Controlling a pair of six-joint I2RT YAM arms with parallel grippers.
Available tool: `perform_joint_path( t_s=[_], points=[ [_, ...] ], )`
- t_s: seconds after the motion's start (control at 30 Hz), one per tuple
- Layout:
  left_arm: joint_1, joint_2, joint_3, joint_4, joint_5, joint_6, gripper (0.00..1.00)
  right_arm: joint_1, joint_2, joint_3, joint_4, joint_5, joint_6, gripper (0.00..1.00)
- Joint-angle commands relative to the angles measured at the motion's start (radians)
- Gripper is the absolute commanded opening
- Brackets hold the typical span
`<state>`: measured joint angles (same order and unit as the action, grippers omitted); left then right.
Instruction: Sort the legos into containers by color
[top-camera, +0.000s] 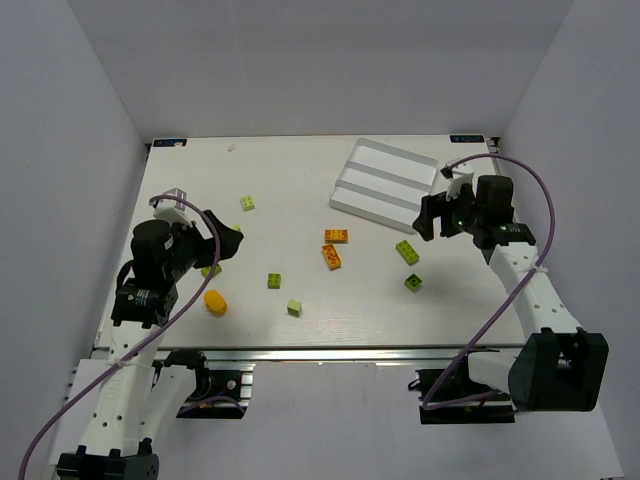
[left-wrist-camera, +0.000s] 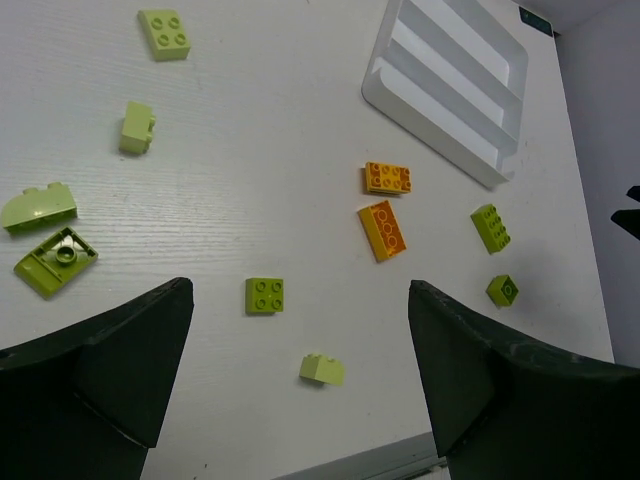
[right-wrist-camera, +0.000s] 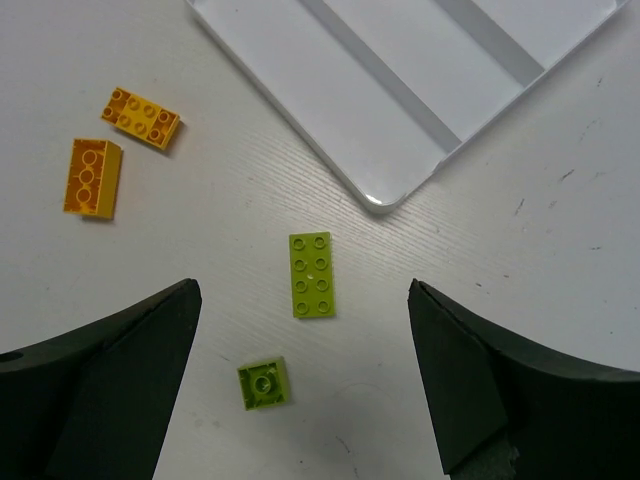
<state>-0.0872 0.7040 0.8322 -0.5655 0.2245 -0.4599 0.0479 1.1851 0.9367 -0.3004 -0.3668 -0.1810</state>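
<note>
Legos (left-wrist-camera: 385, 178) studded plastic bricks, lime, orange; tray (left-wrist-camera: 470, 100) white, ridged; left end effector (left-wrist-camera: 300, 300), right end effector (right-wrist-camera: 302, 290) gaping, empty.

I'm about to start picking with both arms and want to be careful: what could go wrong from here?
1. An orange brick lies close beside a second orange brick; closing on one may knock the other.
2. The long green brick sits near the corner of the white tray; the open right gripper could nudge the tray while reaching for it.
3. The rounded orange piece near the left gripper may slip out of a pinch.
</note>
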Motion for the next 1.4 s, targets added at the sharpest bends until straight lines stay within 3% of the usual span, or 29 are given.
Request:
perform_joint_path(
  t_s=[0.0,0.1,0.27,0.37,0.5,0.6,0.63,0.7,0.73,0.77,0.83,0.97,1.1,1.37],
  points=[
    [0.001,-0.006,-0.019,0.013,0.053,-0.002,0.98,-0.005,0.031,0.030,-0.043,-0.044,-0.017,0.89],
    [0.001,-0.005,-0.034,0.018,0.067,-0.008,0.98,-0.003,0.071,0.071,-0.119,-0.143,-0.104,0.89],
    [0.001,0.003,-0.059,0.026,0.078,-0.019,0.98,0.010,0.166,0.148,-0.343,-0.288,-0.488,0.89],
    [0.001,0.012,-0.071,0.030,0.099,-0.025,0.98,0.029,0.232,0.195,-0.474,-0.304,-0.558,0.89],
    [0.001,0.025,-0.099,0.045,0.124,-0.042,0.79,0.044,0.231,0.199,-0.525,-0.427,-0.693,0.89],
    [0.001,0.028,-0.116,0.061,0.151,-0.054,0.67,0.061,0.190,0.122,-0.412,-0.437,-0.664,0.89],
    [0.001,0.025,-0.128,0.065,0.154,-0.060,0.67,0.082,0.186,0.105,-0.373,-0.420,-0.648,0.89],
    [-0.008,0.031,-0.131,0.070,0.164,-0.071,0.73,0.102,0.189,0.068,-0.281,-0.333,-0.585,0.78],
    [-0.008,0.034,-0.128,0.067,0.164,-0.072,0.83,0.128,0.194,0.060,-0.248,-0.293,-0.556,0.71],
    [-0.008,0.043,-0.127,0.059,0.164,-0.075,0.85,0.139,0.199,0.054,-0.202,-0.262,-0.555,0.55],
    [-0.008,0.049,-0.125,0.053,0.164,-0.079,0.93,0.177,0.218,0.030,-0.128,-0.108,-0.414,0.37],
    [-0.008,0.045,-0.134,0.049,0.164,-0.091,0.97,0.213,0.297,0.065,-0.069,0.156,-0.227,0.61],
    [-0.008,0.029,-0.150,0.046,0.167,-0.098,0.98,0.222,0.326,0.054,-0.054,0.219,-0.167,0.77],
    [-0.008,0.031,-0.157,0.033,0.182,-0.100,0.98,0.224,0.410,0.034,-0.048,0.284,-0.135,0.80]
  ],
)
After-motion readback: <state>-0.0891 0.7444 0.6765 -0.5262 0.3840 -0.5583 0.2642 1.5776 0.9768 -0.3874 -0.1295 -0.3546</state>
